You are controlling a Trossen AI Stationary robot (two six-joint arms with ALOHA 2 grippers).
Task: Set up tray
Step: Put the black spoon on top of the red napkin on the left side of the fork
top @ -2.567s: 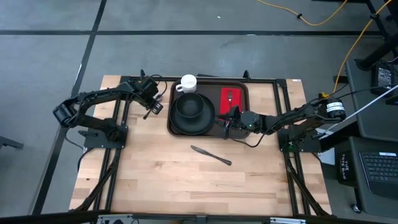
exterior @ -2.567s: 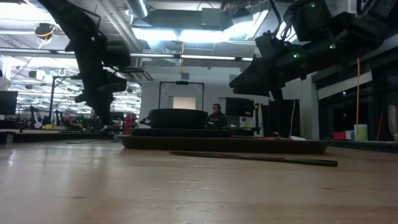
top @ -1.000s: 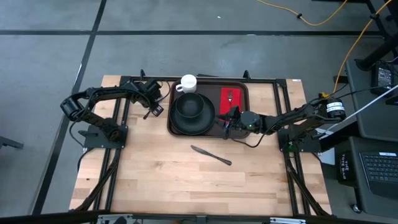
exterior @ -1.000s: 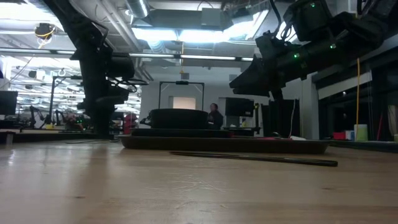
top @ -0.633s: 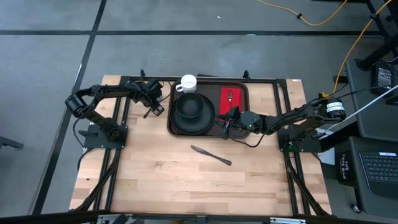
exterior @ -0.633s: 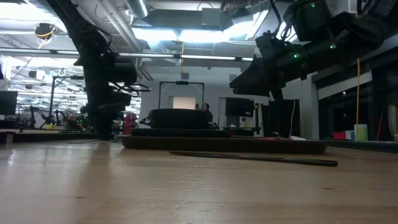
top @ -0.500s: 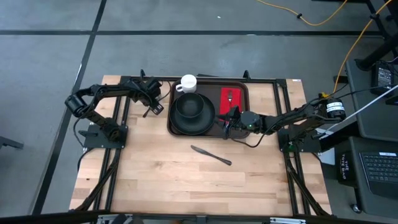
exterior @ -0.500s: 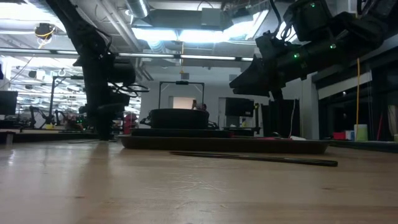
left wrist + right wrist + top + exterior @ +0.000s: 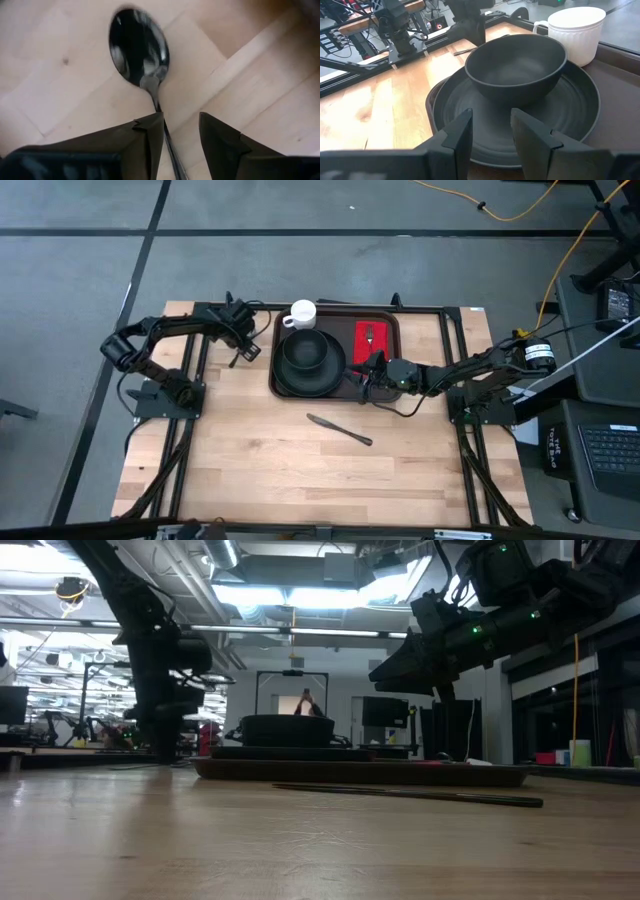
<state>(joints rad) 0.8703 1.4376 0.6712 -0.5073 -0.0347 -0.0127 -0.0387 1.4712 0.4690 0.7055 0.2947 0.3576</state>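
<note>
The dark brown tray [image 9: 342,320] lies at the table's far middle. It carries a black plate [image 9: 312,378] with a black bowl [image 9: 305,350] on it, a white mug [image 9: 301,313], and a red napkin [image 9: 371,343] with a fork [image 9: 370,332] on top. A spoon [image 9: 138,46] lies on the wood left of the tray. My left gripper [image 9: 181,116] points down over it, open, one finger on each side of the spoon's handle [image 9: 161,107]. My right gripper [image 9: 491,117] hovers open over the tray's near right part, pointing at the plate [image 9: 520,125]. My left gripper comes at the spoon from above, its fingers across the handle near the bowl end. The handle runs close beside one finger [image 9: 150,131]; I cannot tell whether they touch. The spoon lies flat on the table.
A knife [image 9: 340,430] lies on the bare wood near the table's middle, in front of the tray. Black frame rails [image 9: 195,355] run along the left and right sides and the far edge. The near half of the table is bare wood.
</note>
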